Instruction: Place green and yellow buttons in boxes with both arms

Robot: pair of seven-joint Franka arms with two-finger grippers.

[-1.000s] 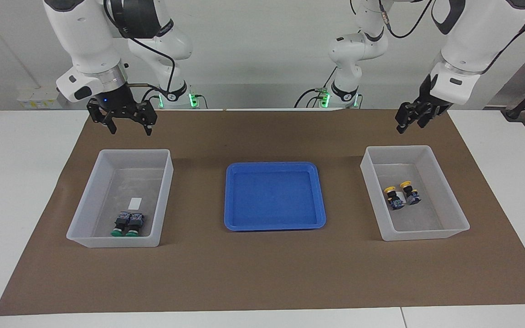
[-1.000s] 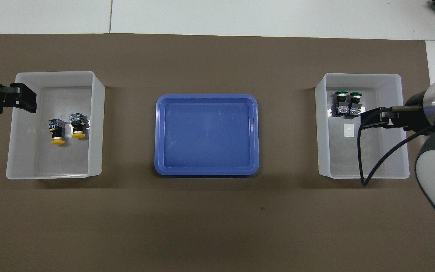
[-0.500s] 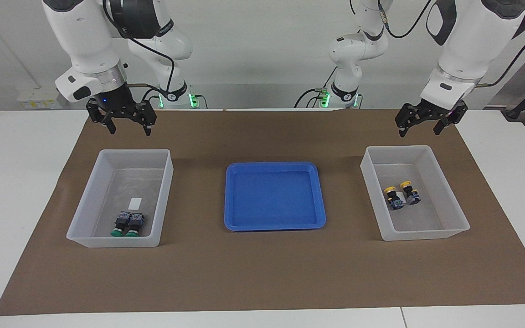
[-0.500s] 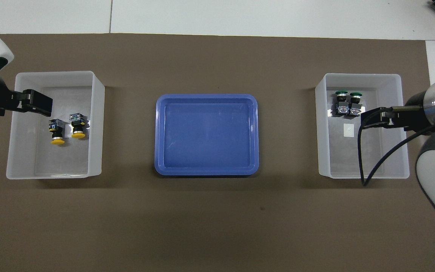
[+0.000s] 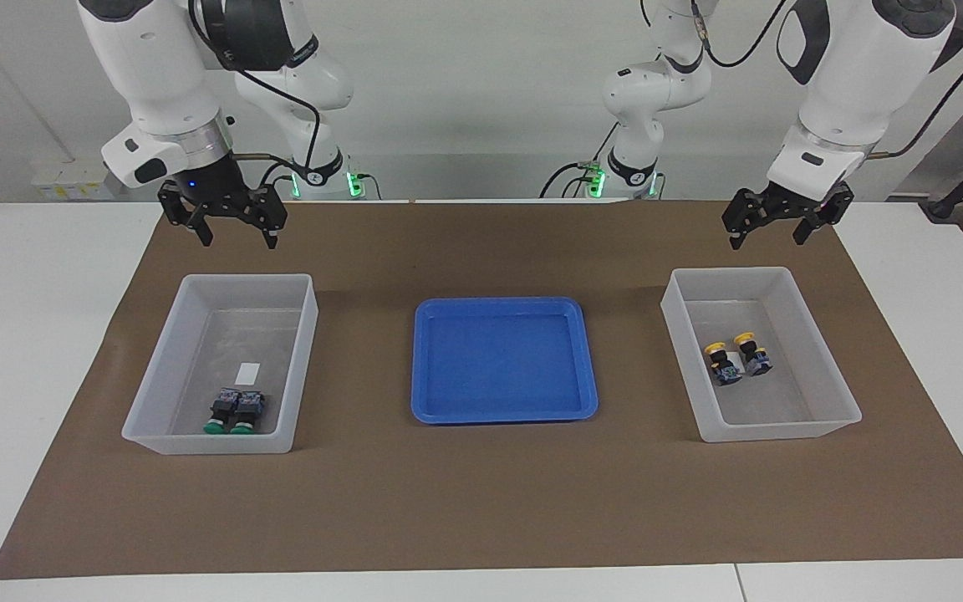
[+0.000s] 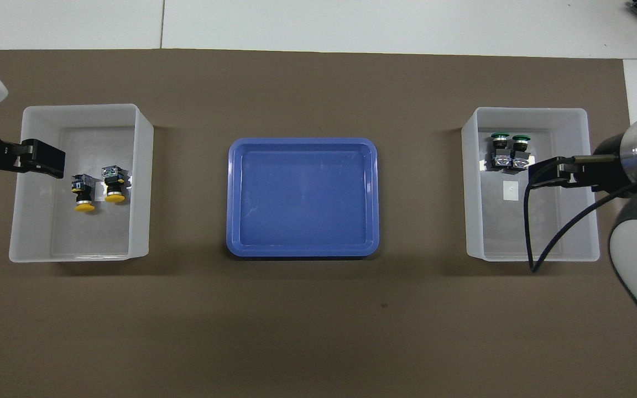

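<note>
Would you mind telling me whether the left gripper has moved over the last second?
Yes. The left gripper has turned and opened, and it now hangs slightly lower above the robot-side wall of the box holding the yellow buttons.

We can find no words, numbers or signs to read anywhere. The only labels we see are a small white label (image 5: 247,371) on the bottom of each box (image 5: 165,361), and they look blank to us. The buttons are too small for us to tell if they have any writing.
</note>
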